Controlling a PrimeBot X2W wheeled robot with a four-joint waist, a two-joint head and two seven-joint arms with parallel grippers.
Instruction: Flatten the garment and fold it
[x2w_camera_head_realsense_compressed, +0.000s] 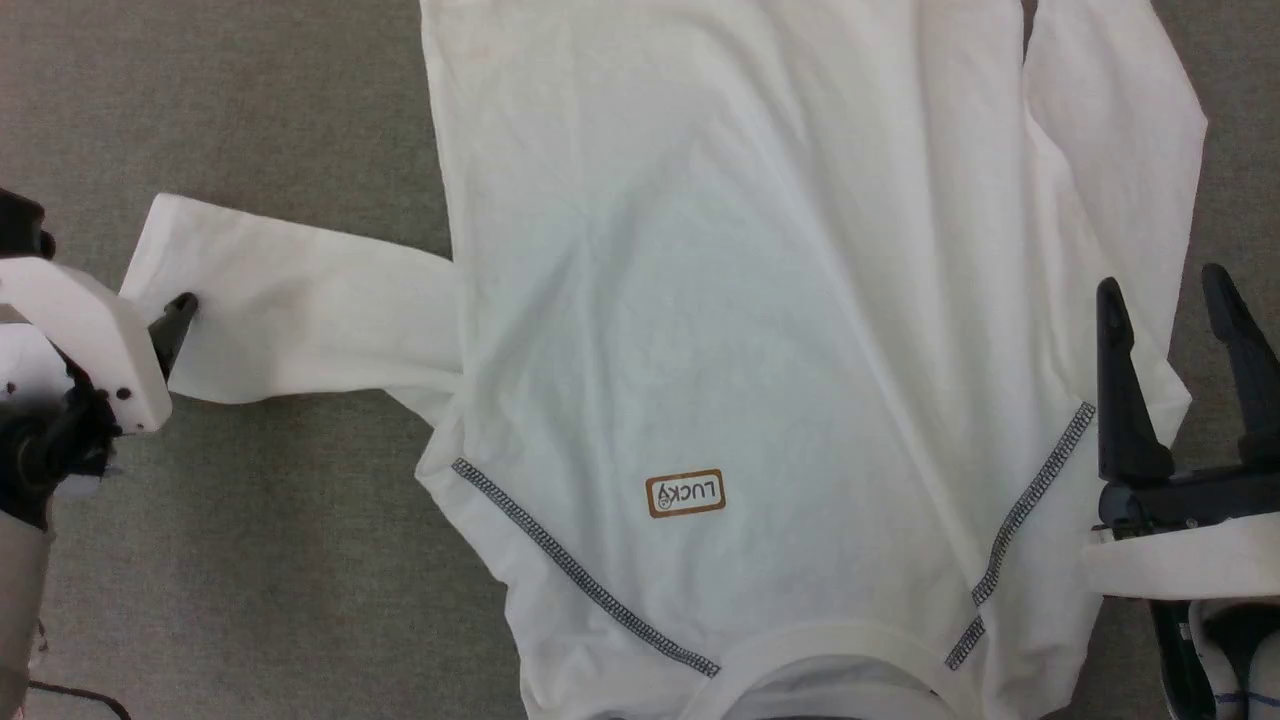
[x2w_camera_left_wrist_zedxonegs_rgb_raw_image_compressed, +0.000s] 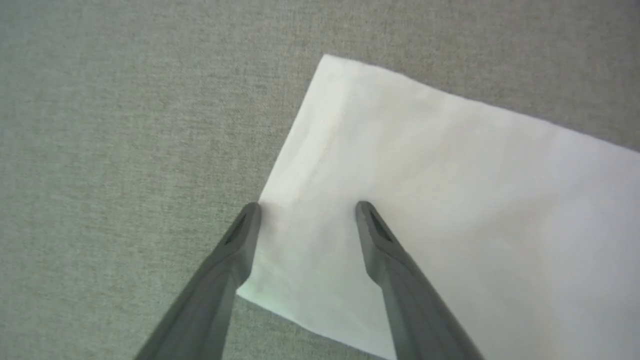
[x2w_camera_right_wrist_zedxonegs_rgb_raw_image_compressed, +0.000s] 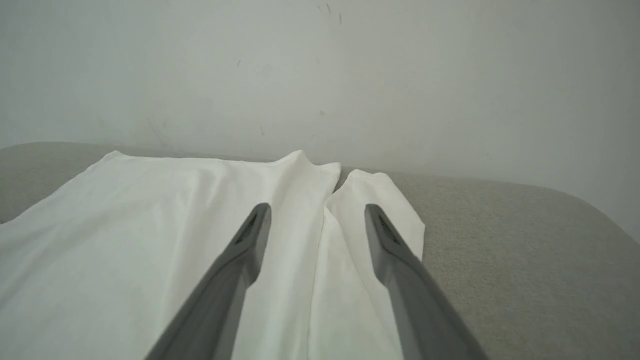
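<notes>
White shirt (x2w_camera_head_realsense_compressed: 760, 300) spread on the grey surface (x2w_camera_head_realsense_compressed: 250, 560). Its collar (x2w_camera_head_realsense_compressed: 850, 640) is at the near edge and its hem runs toward the far edge. The tan label (x2w_camera_head_realsense_compressed: 685, 493) reads upside down just beyond the collar. Grey seams (x2w_camera_head_realsense_compressed: 580, 570) slant outward on both sides. The body is mostly smooth, with a few soft creases.

On the left, the left sleeve (x2w_camera_head_realsense_compressed: 300, 320) sticks straight out from the body toward the surface's left edge, its long axis crosswise. On the right, the right sleeve (x2w_camera_head_realsense_compressed: 1110, 150) lies alongside the body, its long axis running toward the far edge. A thin strip of grey shows between sleeve and body at the far end.

At the cuff (x2w_camera_left_wrist_zedxonegs_rgb_raw_image_compressed: 310, 150), the left gripper (x2w_camera_left_wrist_zedxonegs_rgb_raw_image_compressed: 308, 210) has its fingers spread wide and nothing pinched. One tip is at the cuff's edge, the other over the cloth. Cannot tell whether they touch the cloth or sit just above it.

At the shoulder end of the right sleeve, the right gripper (x2w_camera_head_realsense_compressed: 1163, 285) is spread and empty. Its fingers point along the sleeve toward the wall (x2w_camera_right_wrist_zedxonegs_rgb_raw_image_compressed: 320, 75) beyond the far edge.

Judgement: flattening looks nearly done and no fold is made yet. The next move likely turns on the left sleeve. Its free end lies directly under the left arm, which is much the nearer. The body lies to the right of that hand along the sleeve's own axis. Carrying the cuff inward would therefore mean travel straight along that line. Thin knit may drag or bunch if only one layer is caught.
</notes>
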